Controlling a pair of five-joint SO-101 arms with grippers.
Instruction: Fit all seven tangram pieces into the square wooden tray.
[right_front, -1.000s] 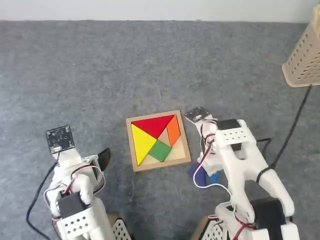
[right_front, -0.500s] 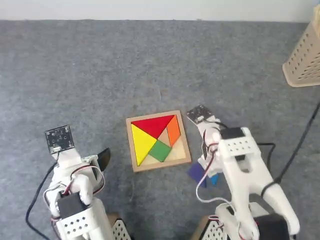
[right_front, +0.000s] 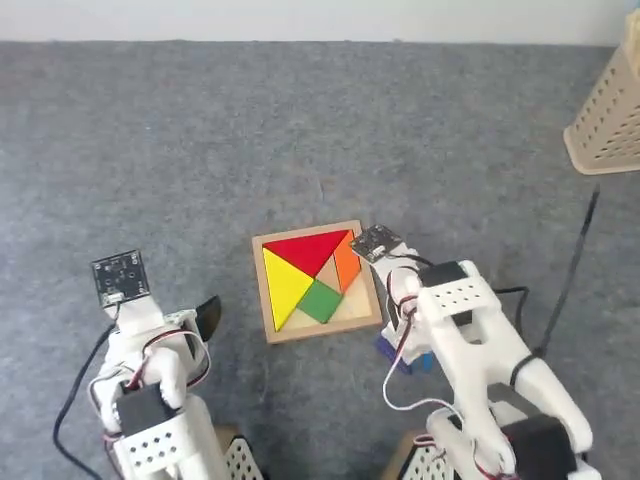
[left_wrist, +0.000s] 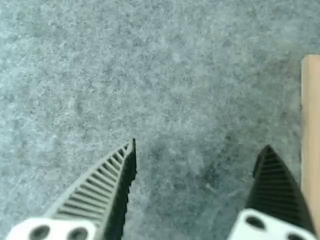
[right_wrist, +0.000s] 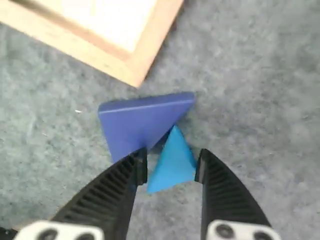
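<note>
Currently the one light blue triangle (right_wrist: 172, 162) lies flat on the grey carpet (right_front: 200, 130). Its apex points away from the right gripper (right_wrist: 170, 167) and touches the long edge of the one purple triangle (right_wrist: 140, 122). The black jaws stand open on either side of the blue piece. The purple triangle's other long side faces the near corner of the square wooden tray (right_wrist: 137, 70), just apart from it.

From above, both loose pieces sit at about 4 o'clock of the tray, partly under the right arm. The tray is turned slightly and holds four pieces:
- One red triangle (right_front: 305, 250) has its long edge along the 12 o'clock rim and its apex pointing to the centre.
- One yellow triangle (right_front: 280, 285) has its long edge along the 9 o'clock rim.
- One orange parallelogram (right_front: 347, 264) stands lengthwise by the 3 o'clock rim.
- One green square (right_front: 320, 299) rests on a corner toward 6 o'clock.

Bare wood shows at the tray's 5 o'clock corner.

At 8 o'clock of the tray the left gripper (left_wrist: 200, 145) hangs over bare carpet with its jaws spread wide. A perforated beige container (right_front: 605, 110) stands at 2 o'clock.
</note>
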